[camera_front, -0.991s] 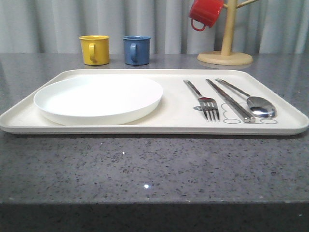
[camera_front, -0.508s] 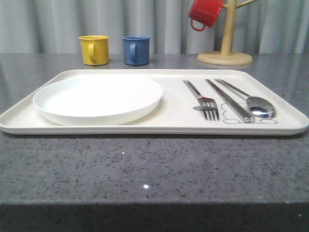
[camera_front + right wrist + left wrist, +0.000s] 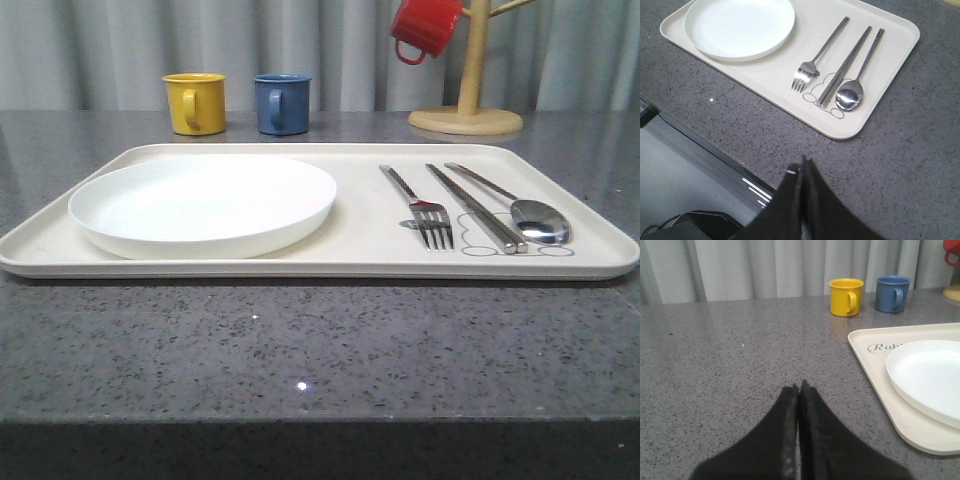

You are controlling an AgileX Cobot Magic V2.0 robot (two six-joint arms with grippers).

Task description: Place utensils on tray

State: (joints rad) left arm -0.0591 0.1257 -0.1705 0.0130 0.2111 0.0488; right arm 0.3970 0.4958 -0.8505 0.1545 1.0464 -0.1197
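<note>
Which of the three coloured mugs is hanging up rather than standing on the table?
The red mug: it hangs from the wooden mug tree, while the yellow mug and blue mug stand on the grey countertop.

- You can read one text only: grey script "Rabi", cut off by the plate (image 3: 927, 377), printed on the tray (image 3: 867, 359) in the corner just beside the plate's rim, left wrist view.
- The rest of that word is hidden under the plate.
- The mugs beyond that tray corner carry no readable marks.
</note>
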